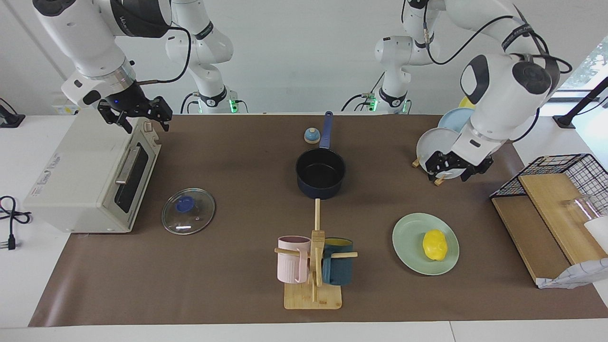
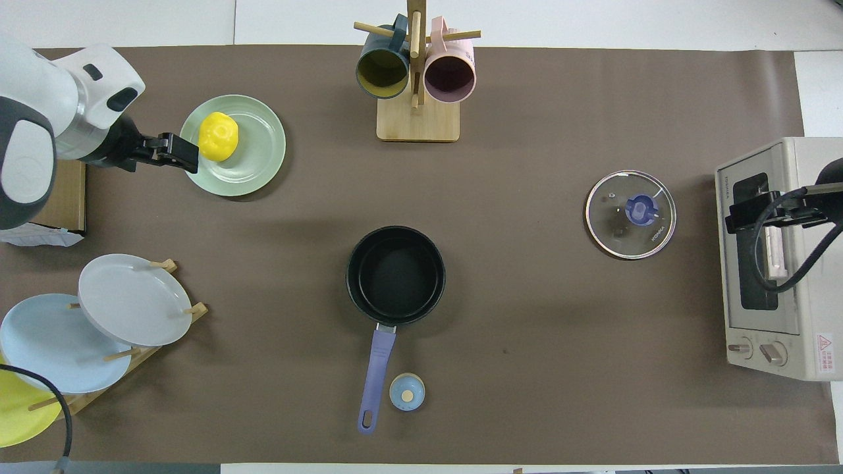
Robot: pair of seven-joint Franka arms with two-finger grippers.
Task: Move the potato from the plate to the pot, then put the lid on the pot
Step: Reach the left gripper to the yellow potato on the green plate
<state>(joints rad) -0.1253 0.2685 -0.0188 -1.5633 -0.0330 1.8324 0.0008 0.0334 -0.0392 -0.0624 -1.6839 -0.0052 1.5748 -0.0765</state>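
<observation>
1. Black fingers of the left gripper [image 1: 453, 172] stand apart and empty, up in the air over the mat between the plate rack [image 1: 439, 180] and the plate [image 1: 408, 247].
2. To do this reach well, I would bring it down square over the potato [image 1: 435, 244] and close across its narrow middle, since a glossy lumpy oval may squirt out of a shallow pinch.
3. The potato is bright yellow and lemon-like; it lies on the plate, toward the rim at the left arm's end.
4. The pot [image 1: 320, 178] stands empty at mid-table, handle toward the robots.
5. The lid [image 1: 188, 211] lies flat in front of the oven [image 1: 90, 175].
6. The right gripper [image 1: 137, 113] waits over the oven, fingers apart.
</observation>
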